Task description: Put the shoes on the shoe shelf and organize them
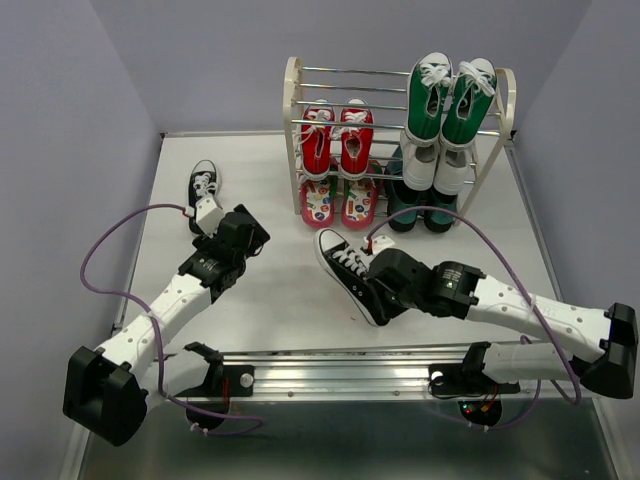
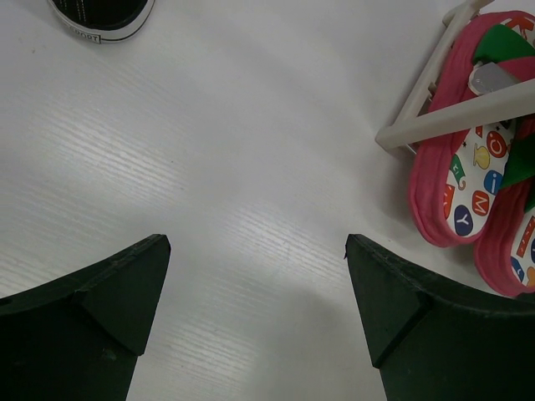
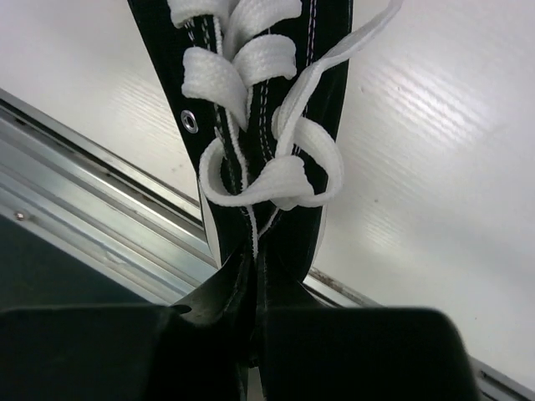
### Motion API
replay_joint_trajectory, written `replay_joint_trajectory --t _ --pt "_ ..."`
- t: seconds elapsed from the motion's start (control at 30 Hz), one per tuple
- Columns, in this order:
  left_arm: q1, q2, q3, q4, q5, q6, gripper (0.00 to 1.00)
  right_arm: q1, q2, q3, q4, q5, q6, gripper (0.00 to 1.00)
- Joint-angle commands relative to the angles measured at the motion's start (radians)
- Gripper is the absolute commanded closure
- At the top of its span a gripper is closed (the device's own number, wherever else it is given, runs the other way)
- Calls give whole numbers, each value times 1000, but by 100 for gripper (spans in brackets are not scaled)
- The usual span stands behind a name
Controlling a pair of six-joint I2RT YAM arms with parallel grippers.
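Gripping the near black-and-white sneaker (image 1: 350, 272) (image 3: 259, 100), the right gripper (image 1: 374, 284) (image 3: 255, 288) had its jaws pressed tight together on the shoe's upper at the top of the lacing, just below the tied white bow. This sneaker lay in the front middle of the white table (image 1: 270, 290), its toe pointing toward the far left and its heel toward the metal rail (image 1: 350, 360) (image 3: 84, 209) along the near edge. Whether the sole rested on the table or hung just above it could not be told.

The left gripper (image 1: 205, 215) (image 2: 255, 251) hung over bare table on the left side, jaws spread fully wide and holding nothing. Just beyond it sat the second black-and-white sneaker (image 1: 204, 183) (image 2: 100, 17), near the table's far left, apart from the fingers (image 2: 109, 301).

The shoe shelf (image 1: 292, 110) (image 2: 451, 113) stood at the back of the table. On its left half, the red sneakers (image 1: 337, 140) sat side by side on a middle tier, and the flip-flops (image 1: 340, 202) (image 2: 468, 184) sat side by side at the bottom, printed footbeds up. On its right half, the green-and-white sneakers (image 1: 450, 100) occupied the top, with the dark green boots (image 1: 425, 185) below them. Both black-and-white sneakers were off the shelf.
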Motion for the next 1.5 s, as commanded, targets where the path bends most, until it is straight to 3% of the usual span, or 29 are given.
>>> replay_joint_trajectory --t 0.0,0.23,0.43,0.83,1.13,1.3,1.47 --pt "5 -20 28 13 -41 21 1 -3 -54 112 114 5 -72 99" --pt "6 -50 4 40 -43 16 1 -3 -70 278 147 114 -176 99" --pt "11 -50 -12 60 -31 21 1 -3 -74 354 382 290 -291 99" --pt "19 -1 -10 102 11 44 1 -43 259 873 439 732 -420 99" --pt "25 18 -15 120 32 54 1 -215 486 1185 352 555 -414 99" --pt "30 18 -16 112 29 54 1 -330 575 1279 301 435 -339 99" --pt "34 15 -21 109 28 51 1 -367 626 1373 226 361 -279 99"
